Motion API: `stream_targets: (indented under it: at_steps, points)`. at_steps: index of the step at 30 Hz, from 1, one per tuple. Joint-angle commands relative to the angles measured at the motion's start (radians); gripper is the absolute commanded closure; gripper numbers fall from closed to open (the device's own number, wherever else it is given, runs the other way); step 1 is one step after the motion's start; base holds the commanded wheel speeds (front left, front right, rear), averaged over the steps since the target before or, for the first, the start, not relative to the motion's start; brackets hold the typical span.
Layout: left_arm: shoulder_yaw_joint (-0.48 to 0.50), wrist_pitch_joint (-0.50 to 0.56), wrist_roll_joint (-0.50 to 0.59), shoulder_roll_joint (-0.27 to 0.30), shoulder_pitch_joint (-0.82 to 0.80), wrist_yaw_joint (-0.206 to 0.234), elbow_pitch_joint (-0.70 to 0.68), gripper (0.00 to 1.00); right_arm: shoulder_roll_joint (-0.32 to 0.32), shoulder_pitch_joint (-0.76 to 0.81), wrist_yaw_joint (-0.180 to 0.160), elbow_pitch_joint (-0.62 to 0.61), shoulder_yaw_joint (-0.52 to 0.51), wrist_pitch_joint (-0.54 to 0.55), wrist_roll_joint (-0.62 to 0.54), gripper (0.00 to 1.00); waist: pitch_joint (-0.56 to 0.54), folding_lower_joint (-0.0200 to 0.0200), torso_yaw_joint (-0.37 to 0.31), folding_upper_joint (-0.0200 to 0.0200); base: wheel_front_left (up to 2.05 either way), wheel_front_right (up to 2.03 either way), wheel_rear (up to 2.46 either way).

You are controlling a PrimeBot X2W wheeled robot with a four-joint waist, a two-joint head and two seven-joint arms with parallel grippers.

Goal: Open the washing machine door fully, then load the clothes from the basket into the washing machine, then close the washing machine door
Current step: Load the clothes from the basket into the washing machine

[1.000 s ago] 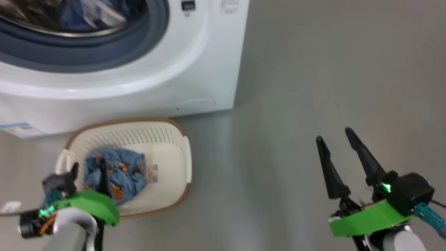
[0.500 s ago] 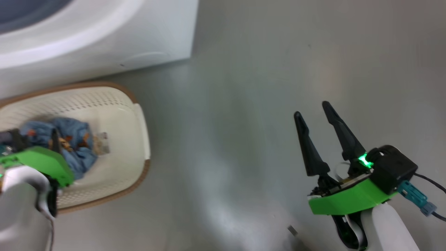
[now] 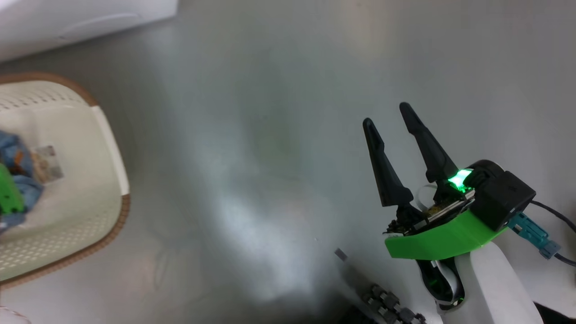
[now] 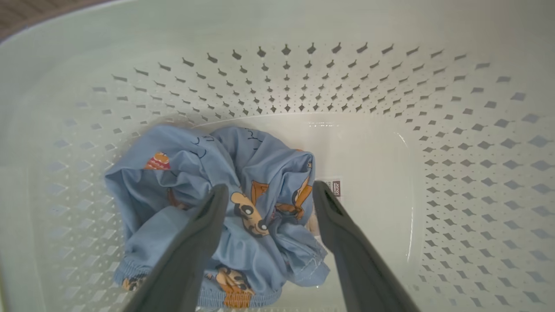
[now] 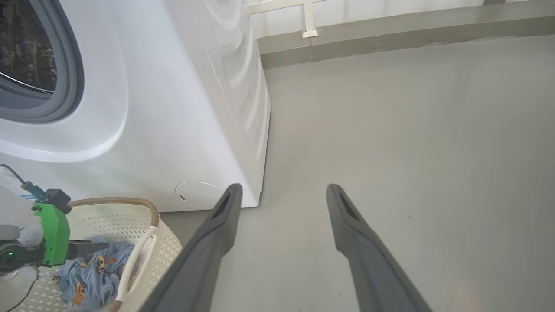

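The cream basket [image 4: 455, 151] holds the blue bear-print clothes [image 4: 186, 173] in a crumpled heap beside its label sticker [image 4: 336, 187]. My left gripper [image 4: 269, 190] is open, its fingers just above the heap with one on each side of a fold. In the head view the basket [image 3: 108, 148] and clothes [image 3: 24, 193] sit at the left edge. My right gripper [image 3: 386, 113] is open and holds nothing above bare floor. The right wrist view shows the washing machine [image 5: 173, 108], its rubber ring [image 5: 65, 73] and the drum uncovered. The door is out of view.
Grey floor [image 3: 270, 135] stretches right of the machine to a wall base [image 5: 390, 47]. The round flap [image 5: 199, 195] sits low on the machine, just behind the basket rim [image 5: 147, 208]. My dark base with a cable chain [image 3: 387, 306] shows at the bottom.
The camera has swung right and down, so machine and basket slid toward the picture's upper left. The left arm stays over the clothes in the basket. The right gripper stays open.
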Motion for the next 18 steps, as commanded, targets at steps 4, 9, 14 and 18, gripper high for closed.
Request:
stream_targets:
  at_steps: [4,9,14,18]
  points:
    - [0.011,0.029,0.017,0.085,-0.037,0.025,0.010,0.00,0.001,0.003,0.009,-0.034,0.029,-0.005,0.022,0.00,0.102,0.0000,-0.064,0.0000,0.00,0.00,0.00]
    - [0.013,0.063,0.017,0.117,-0.070,0.051,0.022,0.00,0.001,-0.004,0.009,-0.065,0.033,-0.005,0.035,0.00,0.131,0.0000,-0.068,0.0000,0.00,0.00,0.00]
    - [0.024,0.084,0.006,0.123,-0.089,0.087,0.027,0.00,0.002,-0.008,0.009,-0.067,0.038,-0.005,0.028,0.00,0.146,0.0000,-0.065,0.0000,0.00,0.00,0.00]
    - [0.024,0.094,0.001,0.124,-0.096,0.099,0.024,0.53,0.002,-0.010,0.009,-0.068,0.038,-0.005,0.023,0.00,0.151,0.0000,-0.061,0.0000,0.00,0.00,0.00]
